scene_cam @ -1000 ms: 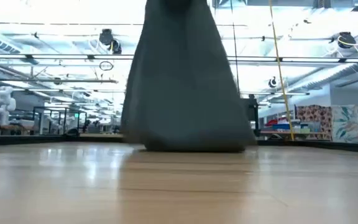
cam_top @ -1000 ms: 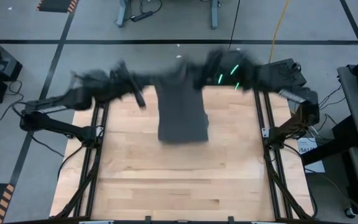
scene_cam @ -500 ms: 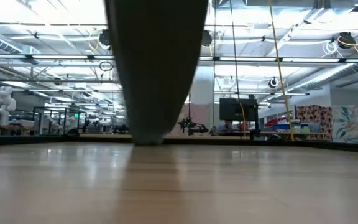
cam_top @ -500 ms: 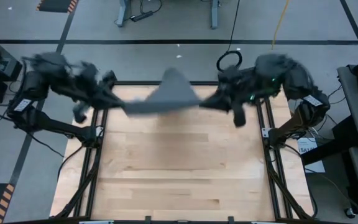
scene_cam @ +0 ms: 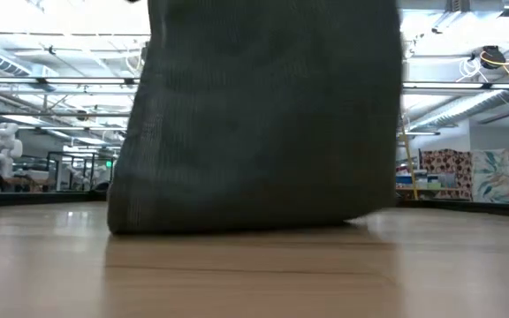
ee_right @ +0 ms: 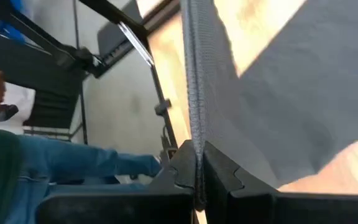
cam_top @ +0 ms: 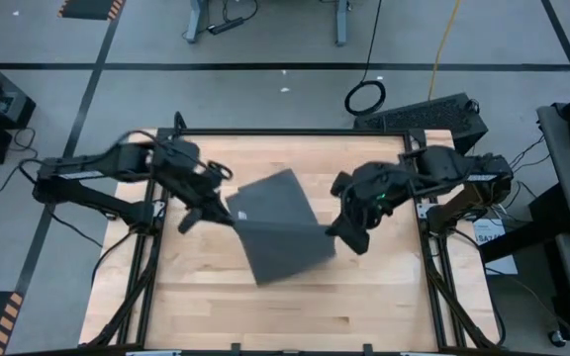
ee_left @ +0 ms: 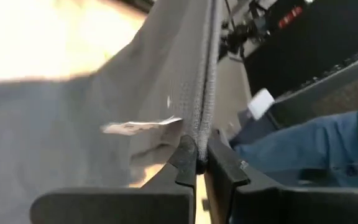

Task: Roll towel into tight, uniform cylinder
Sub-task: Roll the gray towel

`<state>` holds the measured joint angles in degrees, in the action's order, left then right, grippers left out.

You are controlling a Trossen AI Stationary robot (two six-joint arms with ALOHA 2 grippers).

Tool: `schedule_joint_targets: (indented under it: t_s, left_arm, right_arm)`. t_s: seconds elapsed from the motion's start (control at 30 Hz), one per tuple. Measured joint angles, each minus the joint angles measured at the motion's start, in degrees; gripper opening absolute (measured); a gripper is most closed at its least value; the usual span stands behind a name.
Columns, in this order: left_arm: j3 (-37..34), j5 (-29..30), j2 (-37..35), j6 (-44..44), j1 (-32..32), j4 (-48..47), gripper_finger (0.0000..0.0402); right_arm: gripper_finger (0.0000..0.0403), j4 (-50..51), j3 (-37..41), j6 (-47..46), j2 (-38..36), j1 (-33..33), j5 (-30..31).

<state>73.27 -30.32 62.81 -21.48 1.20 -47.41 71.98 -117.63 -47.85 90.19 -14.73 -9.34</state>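
Towel (cam_top: 277, 225) hangs over table (cam_top: 364, 307) centre, lower edge brushing the wood. Soft, light, limp; likely sags unless held by corners. Left gripper (ee_left: 196, 163) and right gripper (ee_right: 197, 171) each pinch 1 top corner. White tag (ee_left: 140, 126) by left gripper.

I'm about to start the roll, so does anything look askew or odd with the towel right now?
Yes: the towel sits skewed, its edges angled to the table edges. It hangs between the left gripper and right gripper, each shut on a corner, lower edge touching the wood, still unrolled.
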Motion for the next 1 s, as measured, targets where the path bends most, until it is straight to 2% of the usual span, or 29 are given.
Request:
schedule_joint_targets:
  t_s: [0.2, 0.37, 0.5, 0.63, 0.8, 0.9, 1.0]
  left_arm:
    - [-7.3, -1.8, -0.2, -6.1, -5.1, 3.5, 0.0015]
    - [-9.4, 2.1, -0.2, -9.9, -8.9, 1.2, 0.0015]
    - [-12.1, 3.1, -0.2, -14.2, -12.6, 2.8, 0.0015]
    - [-15.9, 7.2, -0.1, -18.2, -16.7, 8.5, 0.0015]
    - [-17.4, 11.7, -0.1, -21.2, -19.7, 17.7, 0.0015]
    - [-16.3, 17.1, -1.5, -18.2, -19.1, 17.9, 0.0015]
    - [-14.3, 26.8, -3.7, -13.0, -15.7, 13.6, 0.0015]
  right_arm:
    - [0.0, -9.4, 7.8, -1.1, 0.0, -1.8, -1.5]
    - [0.0, -17.7, 16.2, -3.8, 0.5, -3.2, -2.1]
    - [0.0, -23.1, 23.5, -6.1, 0.5, -3.8, -6.4]
    - [0.0, -23.6, 28.8, -7.9, 0.6, -3.9, -8.4]
    - [0.0, -23.8, 30.1, -7.0, 0.3, -4.1, -13.7]
    - [0.0, -24.8, 30.0, -5.6, -0.8, -3.3, -12.3]
    - [0.0, -25.4, 29.5, -4.2, -2.0, -0.6, -6.5]
